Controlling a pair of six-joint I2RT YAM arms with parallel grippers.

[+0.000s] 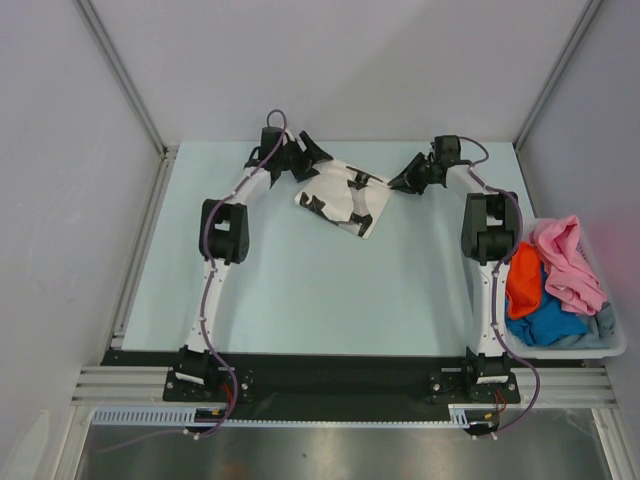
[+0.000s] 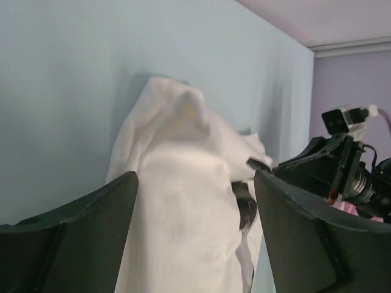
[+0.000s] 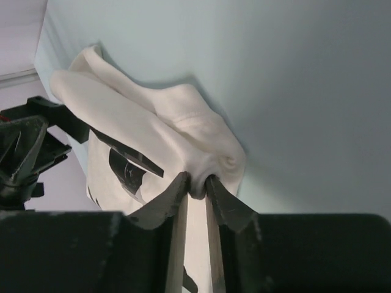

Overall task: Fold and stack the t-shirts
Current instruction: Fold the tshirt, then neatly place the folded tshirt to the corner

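Crumpled on the table (image 1: 300, 290), the white t-shirt (image 1: 338, 195) with its black markings is the only shirt out of the pale bin (image 1: 615, 345), which stands well to its right. The bin holds the pink (image 1: 570, 260), orange (image 1: 525, 280), bright blue (image 1: 550, 322) and grey-blue (image 1: 603, 322) t-shirts heaped together. The overhead view places the left gripper (image 1: 318, 160) at the white t-shirt's far left corner and the right gripper (image 1: 400, 180) at its far right edge, but it is too small to show how either one stands. The wrist views settle that. The left wrist view shows its two fingers (image 2: 91, 226) spread wide, with the cloth rising in a peak beyond the gap and touching neither. In the right wrist view the fingers (image 3: 168, 207) are drawn close together, with a puckered fold of the white t-shirt pinched between their tips.
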